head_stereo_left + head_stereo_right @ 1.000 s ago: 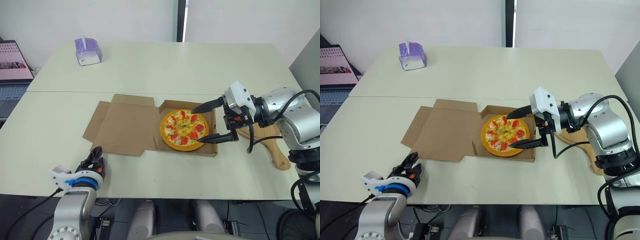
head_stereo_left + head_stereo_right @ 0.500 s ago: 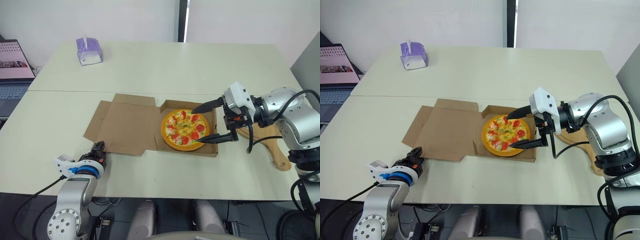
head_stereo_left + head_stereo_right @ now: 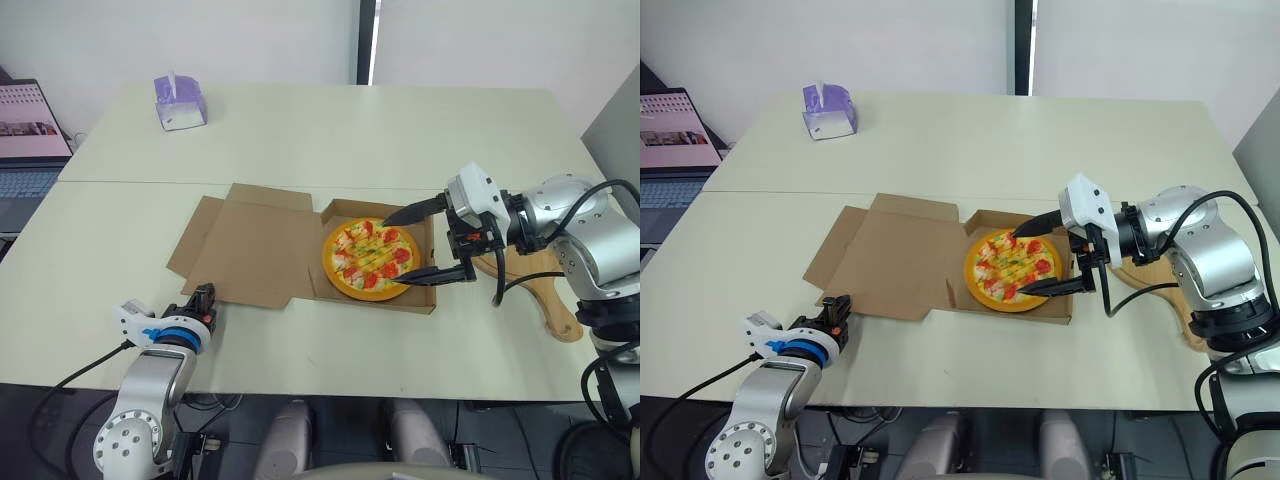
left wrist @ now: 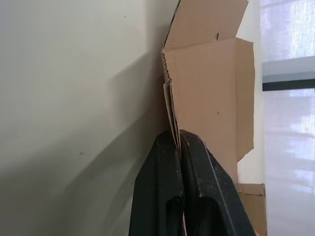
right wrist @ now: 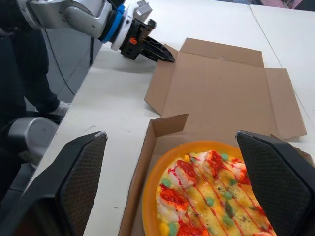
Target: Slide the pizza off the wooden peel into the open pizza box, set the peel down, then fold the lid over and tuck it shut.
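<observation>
The pizza (image 3: 370,258) lies in the base of the open cardboard box (image 3: 426,300). Its lid (image 3: 255,250) lies flat on the table to the left. My right gripper (image 3: 400,249) is open, its two fingers reaching over the box's right wall on either side of the pizza. The wooden peel (image 3: 548,292) rests on the table under my right arm. My left gripper (image 3: 203,300) is shut, its tips touching the edge of the lid's near-left flap (image 4: 206,88). The right wrist view shows that left gripper (image 5: 165,55) pointing at the lid's corner.
A purple tissue box (image 3: 178,102) stands at the far left of the table. A laptop (image 3: 25,140) sits on a side desk further left. The table's front edge (image 3: 330,375) runs close in front of the box.
My left gripper has moved forward and right along the table's front until its tips meet the lid's near-left flap. The right gripper, pizza and box have stayed put.
</observation>
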`<act>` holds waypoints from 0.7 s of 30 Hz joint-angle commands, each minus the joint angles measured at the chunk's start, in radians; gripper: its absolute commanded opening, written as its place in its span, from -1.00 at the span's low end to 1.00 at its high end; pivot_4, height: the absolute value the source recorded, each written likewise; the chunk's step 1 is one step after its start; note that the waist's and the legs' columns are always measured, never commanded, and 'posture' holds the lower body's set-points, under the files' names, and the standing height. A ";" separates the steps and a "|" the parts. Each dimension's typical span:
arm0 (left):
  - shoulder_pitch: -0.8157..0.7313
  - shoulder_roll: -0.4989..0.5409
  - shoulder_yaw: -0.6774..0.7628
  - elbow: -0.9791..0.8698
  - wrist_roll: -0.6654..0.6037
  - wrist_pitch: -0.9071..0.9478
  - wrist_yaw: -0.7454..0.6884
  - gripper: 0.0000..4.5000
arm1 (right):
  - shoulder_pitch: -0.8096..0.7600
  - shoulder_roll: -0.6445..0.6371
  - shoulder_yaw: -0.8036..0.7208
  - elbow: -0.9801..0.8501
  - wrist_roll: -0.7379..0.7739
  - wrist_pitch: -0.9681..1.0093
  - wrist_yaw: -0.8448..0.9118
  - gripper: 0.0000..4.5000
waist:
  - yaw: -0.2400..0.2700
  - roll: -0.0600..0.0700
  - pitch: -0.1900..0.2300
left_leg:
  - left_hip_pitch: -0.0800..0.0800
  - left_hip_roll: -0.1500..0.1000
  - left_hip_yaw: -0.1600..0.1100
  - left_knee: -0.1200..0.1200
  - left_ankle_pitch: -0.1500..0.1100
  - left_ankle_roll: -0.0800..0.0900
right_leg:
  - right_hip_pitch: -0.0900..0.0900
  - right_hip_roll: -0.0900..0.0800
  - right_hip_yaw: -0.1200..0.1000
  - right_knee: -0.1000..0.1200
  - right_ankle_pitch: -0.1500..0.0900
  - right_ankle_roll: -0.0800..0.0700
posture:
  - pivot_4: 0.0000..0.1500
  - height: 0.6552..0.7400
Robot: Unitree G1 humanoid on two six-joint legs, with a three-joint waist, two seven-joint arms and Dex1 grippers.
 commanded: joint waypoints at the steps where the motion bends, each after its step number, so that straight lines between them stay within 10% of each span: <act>1: 0.001 0.101 0.054 -0.028 0.076 0.035 -0.035 -0.98 | -0.040 0.045 -0.013 0.066 -0.094 -0.034 -0.144 1.00 | -0.004 -0.001 0.001 | 0.000 0.000 0.000 0.000 0.000 0.000 | -0.001 0.000 0.000 0.000 0.000 0.000 | 1.00 1.00; 6: -0.072 0.321 0.087 0.038 0.187 0.119 -0.154 -1.00 | -0.107 0.104 0.028 0.261 -0.266 -0.123 -0.291 0.71 | -0.009 -0.002 0.001 | 0.000 0.001 0.000 -0.001 0.001 -0.001 | -0.002 0.001 0.000 0.001 0.001 -0.002 | 1.00 1.00; 16: -0.406 0.599 -0.098 0.281 0.509 0.287 -0.622 -1.00 | -0.141 0.146 0.175 0.580 -0.529 -0.419 -0.349 -0.88 | -0.014 -0.003 0.002 | -0.002 -0.001 0.000 -0.002 0.001 -0.001 | -0.003 0.001 -0.001 0.000 0.002 -0.001 | 1.00 1.00; 21: -0.558 0.587 -0.186 0.396 0.646 0.301 -0.835 -1.00 | -0.087 0.093 0.182 0.536 -0.517 -0.437 -0.230 -0.98 | -0.008 -0.003 0.002 | -0.006 -0.001 -0.002 -0.002 0.003 -0.005 | -0.006 0.000 -0.002 0.000 0.002 0.000 | 1.00 1.00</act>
